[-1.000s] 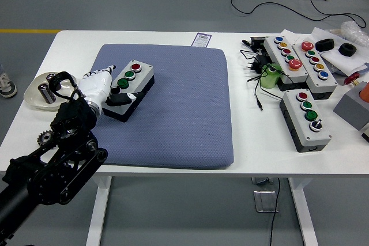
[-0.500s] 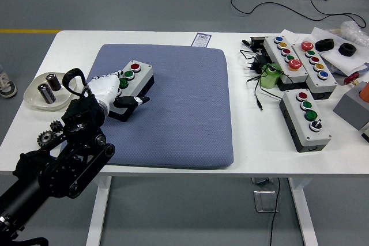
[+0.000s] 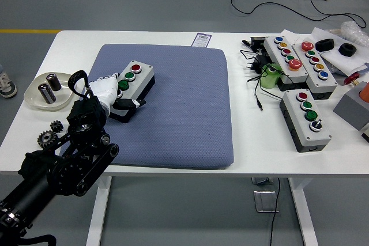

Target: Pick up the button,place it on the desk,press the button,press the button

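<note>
Button box: grey-topped, black-sided, lying at a slant on the left part of the blue pad; red button at its far end, green ones below it.
Left hand: white, resting on the near end of the button box, fingers open along the box's left side, dark thumb poking out to the right along the box's near side.
Grip: fingers are open against the box; whether they truly clamp it or only press on top is hard to tell from this angle.
Left arm: black, coming up from the lower left corner, gears lying on the table beside it.
Change since a second ago: arm has moved down; hand now sits lower on the box, and more of the dish behind it is uncovered.
Box position: nearly as before, perhaps turned a touch; same spot on the pad.
Dish: pale, at the table's left edge, holding two dark cylinders; unchanged.
Right hand: out of view.
Table: white, pad lying left of centre.
Right side of table: three more button boxes, a green bottle among black cables, two black rings at the far right; all as before.
Card: small, at the pad's far edge.
</note>
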Controlling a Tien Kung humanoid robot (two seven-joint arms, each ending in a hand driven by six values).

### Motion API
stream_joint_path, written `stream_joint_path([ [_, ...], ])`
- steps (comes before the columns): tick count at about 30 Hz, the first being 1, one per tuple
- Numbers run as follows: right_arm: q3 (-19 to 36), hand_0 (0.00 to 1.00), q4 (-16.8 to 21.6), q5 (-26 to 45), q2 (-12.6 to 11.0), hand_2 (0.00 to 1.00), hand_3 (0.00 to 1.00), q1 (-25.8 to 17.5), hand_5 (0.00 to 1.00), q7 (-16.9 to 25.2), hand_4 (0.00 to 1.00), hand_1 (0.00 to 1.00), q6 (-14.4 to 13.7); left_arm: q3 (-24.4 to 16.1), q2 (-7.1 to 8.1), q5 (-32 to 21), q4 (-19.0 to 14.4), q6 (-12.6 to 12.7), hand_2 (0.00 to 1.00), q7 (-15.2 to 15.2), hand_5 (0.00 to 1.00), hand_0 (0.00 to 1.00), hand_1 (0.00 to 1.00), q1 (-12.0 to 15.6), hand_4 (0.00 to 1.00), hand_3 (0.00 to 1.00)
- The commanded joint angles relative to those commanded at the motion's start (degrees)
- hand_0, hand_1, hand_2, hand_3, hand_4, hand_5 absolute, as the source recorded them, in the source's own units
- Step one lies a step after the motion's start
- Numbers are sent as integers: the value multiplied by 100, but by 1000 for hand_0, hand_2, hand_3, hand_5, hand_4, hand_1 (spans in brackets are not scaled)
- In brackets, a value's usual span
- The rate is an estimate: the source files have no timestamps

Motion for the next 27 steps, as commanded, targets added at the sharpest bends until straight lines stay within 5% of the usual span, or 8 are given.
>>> stream_joint_path([
  [6,-50,673,0,69,-11,674,624,-30,173,-3,310,658,-7,2,-74,94,106,-18,998,0,692,850,998,-41,998,998],
  [7,-50,673,0,69,-13,674,624,-34,173,-3,310,658,-6,-1,-81,94,120,-35,998,0,552,584,800,-55,979,924],
  [12,-41,673,0,55,-16,674,624,-38,173,-3,310,658,-5,28,-90,24,238,-43,998,0,552,584,800,-124,979,924],
  [13,-44,673,0,58,-16,674,624,-39,173,-2,310,658,-5,37,-89,11,254,-66,591,0,182,484,463,-129,749,712],
  [18,-48,673,0,79,-21,674,624,-38,173,-1,310,658,-11,84,-84,-17,341,14,591,0,182,484,463,-115,749,712],
  [19,-52,673,0,84,-21,674,624,-39,173,-1,310,658,-11,88,-85,-4,354,51,325,0,2,294,265,-114,453,478],
  [24,-55,673,0,88,-21,674,624,-37,173,-6,310,658,-12,133,-82,94,443,358,325,0,2,294,265,-119,453,478],
  [27,-59,673,0,95,-23,674,624,-39,173,-5,310,658,-11,142,-74,94,469,666,257,0,2,164,180,-108,384,339],
])
